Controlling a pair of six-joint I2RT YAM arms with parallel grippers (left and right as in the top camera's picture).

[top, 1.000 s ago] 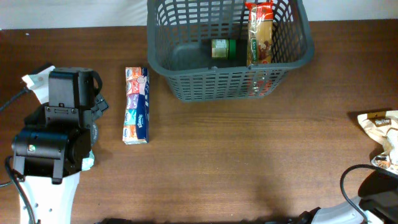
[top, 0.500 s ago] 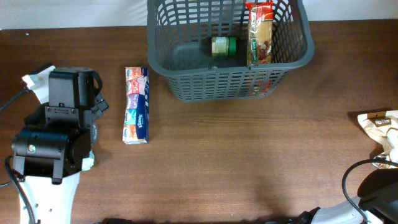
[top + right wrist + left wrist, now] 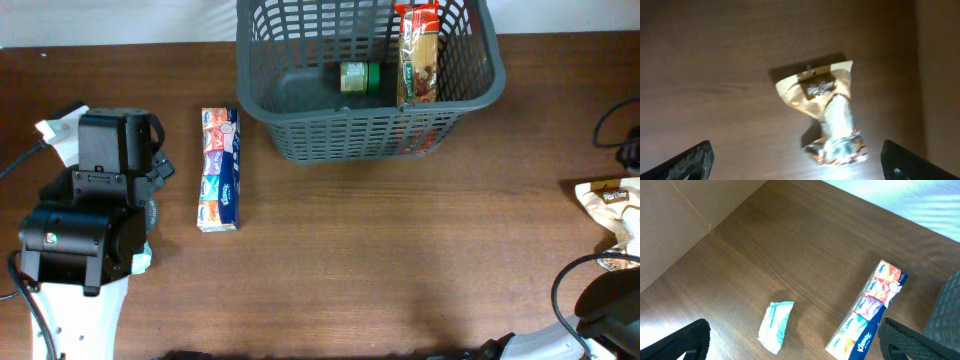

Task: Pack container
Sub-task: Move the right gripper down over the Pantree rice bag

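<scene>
**Container** [image 3: 350,135]: dark grey slotted basket, top centre of the overhead view, standing on the brown table [image 3: 400,260]. A corner of its lattice wall shows at the right edge of the left wrist view [image 3: 947,311].

**Contents of container:**
- A small jar with a green lid [image 3: 358,77], lying on its side on the solid bottom, near the middle.
- A tall pasta packet [image 3: 418,55] with a red top, leaning against the right side.

**Tissue multipack** [image 3: 220,168]: long and narrow, printed blue, red and orange. It lies flat on the table left of the container, apart from it. It sits in the lower right of the left wrist view [image 3: 867,312].

**Small pale-teal packet** [image 3: 776,326]: flat on the table, near the multipack and apart from it.

**Crumpled snack bag** [image 3: 830,120]: tan and foil, on the table at the far right edge of the overhead view [image 3: 615,205].

**Left gripper** [image 3: 795,347]: fingers spread wide at both lower corners of its view, holding nothing, above the teal packet.

**Right gripper** [image 3: 800,162]: fingers equally wide apart, holding nothing, above the snack bag.
</scene>
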